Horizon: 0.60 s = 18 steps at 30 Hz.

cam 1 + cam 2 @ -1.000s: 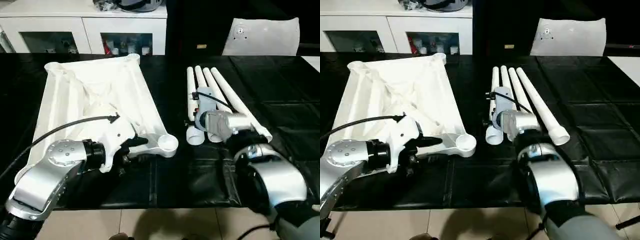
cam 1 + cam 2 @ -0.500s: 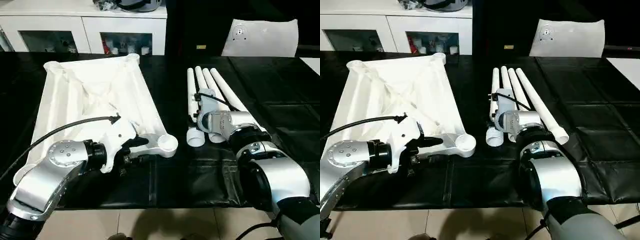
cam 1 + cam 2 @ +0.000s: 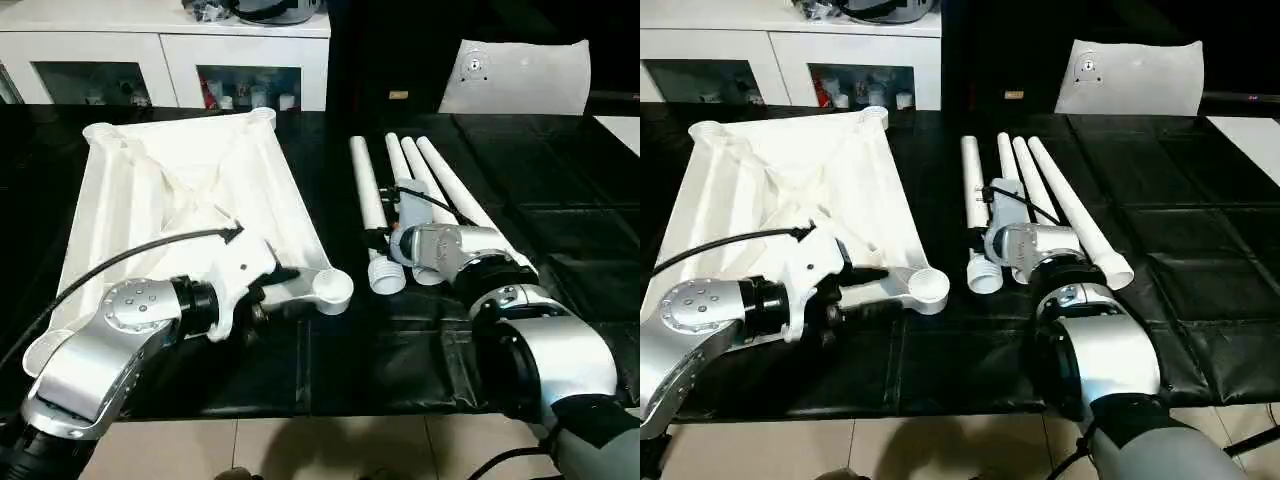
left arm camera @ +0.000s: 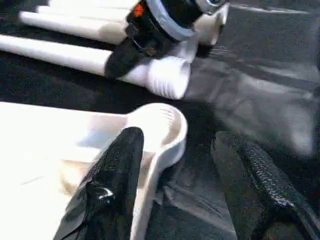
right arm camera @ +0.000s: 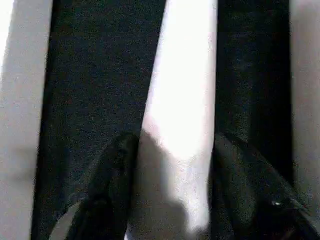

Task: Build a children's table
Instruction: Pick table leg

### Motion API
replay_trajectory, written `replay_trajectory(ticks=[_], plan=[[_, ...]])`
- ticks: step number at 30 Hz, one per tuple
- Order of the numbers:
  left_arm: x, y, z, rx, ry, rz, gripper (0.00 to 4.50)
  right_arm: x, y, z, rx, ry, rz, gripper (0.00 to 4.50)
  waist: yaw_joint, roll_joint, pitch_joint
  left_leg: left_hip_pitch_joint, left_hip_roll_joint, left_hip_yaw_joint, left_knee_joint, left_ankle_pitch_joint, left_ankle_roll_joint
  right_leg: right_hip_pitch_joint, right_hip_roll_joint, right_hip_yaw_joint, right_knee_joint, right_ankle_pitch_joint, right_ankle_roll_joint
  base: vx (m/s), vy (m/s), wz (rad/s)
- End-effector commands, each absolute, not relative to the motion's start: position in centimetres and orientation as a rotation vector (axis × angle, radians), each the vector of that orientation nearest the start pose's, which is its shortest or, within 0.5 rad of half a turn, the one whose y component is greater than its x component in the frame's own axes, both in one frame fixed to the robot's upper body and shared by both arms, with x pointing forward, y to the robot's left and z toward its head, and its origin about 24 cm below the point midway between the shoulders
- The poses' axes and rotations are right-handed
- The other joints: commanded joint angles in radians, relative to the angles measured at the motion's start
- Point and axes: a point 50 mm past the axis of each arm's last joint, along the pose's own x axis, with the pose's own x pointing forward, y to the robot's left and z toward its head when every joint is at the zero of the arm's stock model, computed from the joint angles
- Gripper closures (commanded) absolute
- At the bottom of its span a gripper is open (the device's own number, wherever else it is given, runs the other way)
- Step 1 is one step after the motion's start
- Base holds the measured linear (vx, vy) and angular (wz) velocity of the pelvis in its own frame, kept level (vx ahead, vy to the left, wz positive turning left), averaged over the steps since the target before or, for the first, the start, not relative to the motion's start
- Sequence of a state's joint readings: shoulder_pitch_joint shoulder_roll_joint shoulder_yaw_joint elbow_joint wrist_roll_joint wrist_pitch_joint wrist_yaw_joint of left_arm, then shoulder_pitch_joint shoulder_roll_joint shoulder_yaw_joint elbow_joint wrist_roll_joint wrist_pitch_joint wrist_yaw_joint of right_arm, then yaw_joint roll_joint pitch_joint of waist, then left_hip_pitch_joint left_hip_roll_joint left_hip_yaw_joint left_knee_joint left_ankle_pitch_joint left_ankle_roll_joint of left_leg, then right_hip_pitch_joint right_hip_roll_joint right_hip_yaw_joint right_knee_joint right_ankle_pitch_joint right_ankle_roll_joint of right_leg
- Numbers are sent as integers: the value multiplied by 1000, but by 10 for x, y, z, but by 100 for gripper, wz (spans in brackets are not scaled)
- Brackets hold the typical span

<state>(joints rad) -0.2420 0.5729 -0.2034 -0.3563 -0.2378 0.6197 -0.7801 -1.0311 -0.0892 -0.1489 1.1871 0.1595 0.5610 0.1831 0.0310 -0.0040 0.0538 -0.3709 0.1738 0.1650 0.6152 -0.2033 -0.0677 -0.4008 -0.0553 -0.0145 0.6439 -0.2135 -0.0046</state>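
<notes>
The white tabletop (image 3: 170, 180) lies ribbed side up on the left of the black table. My left gripper (image 3: 265, 295) is open around the rim beside its near right corner socket (image 3: 333, 290), one finger (image 4: 117, 170) inside the rim and the other outside it. Several white legs lie side by side to the right. My right gripper (image 3: 380, 240) is shut on the leftmost leg (image 3: 364, 185), with a black finger (image 5: 112, 175) against each side of it. That leg lies angled away from the other three legs (image 3: 440, 190), its ridged end (image 3: 387, 278) nearest me.
A flat white sheet with a round mark (image 3: 515, 75) leans at the back right. White cabinets (image 3: 160, 60) stand behind the table. Black cloth (image 3: 560, 180) covers the table, and tiled floor (image 3: 300, 445) shows past its near edge.
My right gripper's fingers have closed onto the leftmost leg, which has swung to the left, away from the other three. The left arm and the tabletop have stayed where they were.
</notes>
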Motion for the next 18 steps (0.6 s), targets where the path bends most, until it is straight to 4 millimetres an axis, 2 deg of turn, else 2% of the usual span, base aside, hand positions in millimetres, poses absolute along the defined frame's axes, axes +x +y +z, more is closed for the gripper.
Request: replay_trajectory(ticks=[1, 2, 4, 5, 6, 7, 8, 9, 10, 11, 12, 14, 16, 18], plan=[[261, 144, 116, 378, 232, -937, 202, 379, -109, 47, 131, 717, 251, 241, -1, 39, -59, 12, 37, -7, -76, -221, -57, 36, -59, 30, -72, -121, -238, 0, 0, 0], [262, 144, 116, 380, 225, -919, 202, 381, -111, 49, 122, 676, 239, 249, -3, 31, -58, 12, 39, -6, -78, -235, -57, 38, -60, 30, -76, -122, -237, 0, 0, 0], [263, 145, 115, 383, 218, -899, 202, 383, -113, 52, 112, 626, 223, 254, -1, 28, -60, 12, 38, -6, -76, -233, -55, 39, -61, 31, -76, -133, -238, 0, 0, 0], [267, 146, 116, 369, 204, -860, 202, 386, -117, 55, 116, 583, 203, 258, -3, 39, -60, 14, 36, -6, -76, -239, -56, 37, -58, 29, -78, -130, -239, 0, 0, 0], [270, 147, 117, 345, 190, -817, 202, 387, -119, 57, 134, 561, 188, 260, -4, 41, -59, 15, 35, -5, -75, -247, -55, 38, -56, 29, -78, -124, -241, 0, 0, 0], [272, 147, 117, 326, 176, -783, 202, 388, -120, 59, 140, 544, 196, 260, -1, 56, -60, 14, 34, -7, -73, -247, -57, 40, -56, 29, -73, -111, -244, 0, 0, 0], [275, 148, 118, 299, 157, -737, 202, 388, -120, 62, 146, 518, 212, 263, -2, 44, -62, 12, 34, -6, -72, -235, -47, 43, -55, 29, -75, -97, -247, 0, 0, 0], [275, 148, 118, 296, 155, -733, 202, 389, -119, 63, 154, 515, 213, 264, -1, 44, -62, 7, 33, -6, -72, -217, -36, 47, -57, 29, -74, -89, -252, 0, 0, 0], [275, 147, 119, 290, 152, -728, 202, 389, -119, 64, 173, 509, 216, 264, 1, 53, -62, 8, 33, -7, -71, -212, -34, 46, -58, 29, -74, -89, -252, 0, 0, 0], [276, 147, 120, 276, 145, -721, 202, 390, -118, 69, 223, 488, 227, 264, -1, 55, -63, 7, 32, -7, -70, -202, -28, 48, -57, 29, -73, -82, -255, 0, 0, 0], [278, 146, 121, 258, 143, -710, 202, 392, -117, 75, 272, 451, 245, 264, 0, 51, -64, 6, 32, -5, -69, -191, -18, 49, -57, 30, -74, -64, -256, 0, 0, 0], [285, 145, 126, 171, 128, -673, 184, 393, -117, 94, 406, 322, 339, 264, 3, 52, -65, 6, 32, -3, -67, -170, -2, 51, -54, 30, -72, -29, -259, 0, 0, 0], [292, 144, 134, 99, 106, -648, 184, 389, -119, 106, 463, 236, 424, 264, 6, 51, -70, 3, 33, -6, -64, -120, 17, 54, -54, 27, -64, 39, -273, 0, 0, 0], [297, 142, 141, 46, 78, -641, 166, 382, -122, 116, 501, 151, 517, 265, 9, 41, -69, -1, 31, -4, -63, -79, 47, 58, -54, 27, -65, 79, -276, 0, 0, 0]])
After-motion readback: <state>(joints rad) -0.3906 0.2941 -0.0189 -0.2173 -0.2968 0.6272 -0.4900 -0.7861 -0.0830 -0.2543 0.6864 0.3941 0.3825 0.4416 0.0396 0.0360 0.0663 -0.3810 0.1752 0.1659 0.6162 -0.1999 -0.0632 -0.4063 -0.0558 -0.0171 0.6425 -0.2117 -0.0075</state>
